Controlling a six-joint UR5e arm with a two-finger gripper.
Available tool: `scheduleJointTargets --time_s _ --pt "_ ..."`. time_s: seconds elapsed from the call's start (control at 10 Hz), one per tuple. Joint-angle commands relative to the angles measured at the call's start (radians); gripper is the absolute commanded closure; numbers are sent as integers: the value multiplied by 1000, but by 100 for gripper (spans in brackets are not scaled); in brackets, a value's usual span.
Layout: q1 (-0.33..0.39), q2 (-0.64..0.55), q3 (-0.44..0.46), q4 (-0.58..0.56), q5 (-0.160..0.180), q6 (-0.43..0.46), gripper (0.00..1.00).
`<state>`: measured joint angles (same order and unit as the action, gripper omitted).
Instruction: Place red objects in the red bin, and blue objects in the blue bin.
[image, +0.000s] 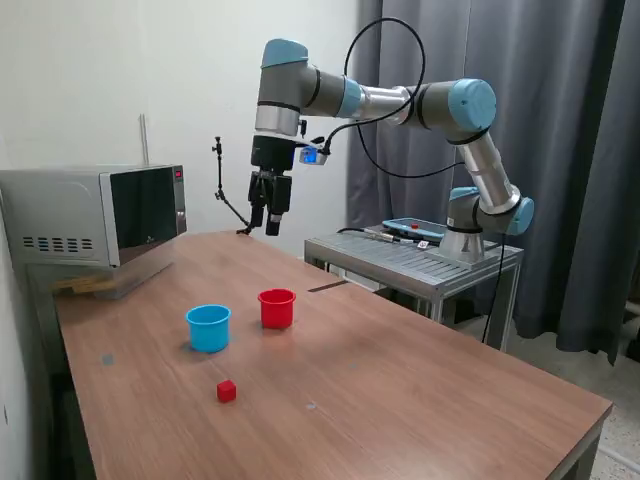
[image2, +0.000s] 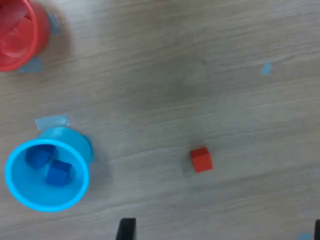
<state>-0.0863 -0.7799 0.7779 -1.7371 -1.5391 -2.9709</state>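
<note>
Closest to the exterior camera, 1 small red cube (image: 227, 391) is sitting on the bare wooden surface (image: 400, 380), out in front of both cups and well apart from them. From the wrist view the same red cube (image2: 201, 159) is lying flat on the wood grain with nothing touching it.

Behind it, the light-blue cup (image: 208, 327) and the red cup (image: 277, 308) are standing upright next to each other, close but not touching, with the blue one toward the exterior view's left. Looking down into the blue cup (image2: 20, 192) from the wrist view, 2 dark blue cubes (image2: 58, 173) are resting on its floor, pressed up against each other. The red cup (image2: 36, 37) is only partly showing at the picture's edge; something red is lying inside it, but it's blurry and cropped, so I can't say what it is or how many.

The gripper (image: 271, 228) is hanging high over the far end of the surface, pointing down, well above and behind the cups. Its jaws are carrying nothing, and they're open. A microwave (image: 95, 215) is sitting at the far left corner in the exterior view.
</note>
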Motion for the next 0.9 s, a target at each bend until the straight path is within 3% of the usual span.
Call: scheduleJointTargets --time_s 0.0,0.8 --pt "10 30 -25 -5 -3 -23 0" --pt "3 157 -130 -47 2 -55 0"
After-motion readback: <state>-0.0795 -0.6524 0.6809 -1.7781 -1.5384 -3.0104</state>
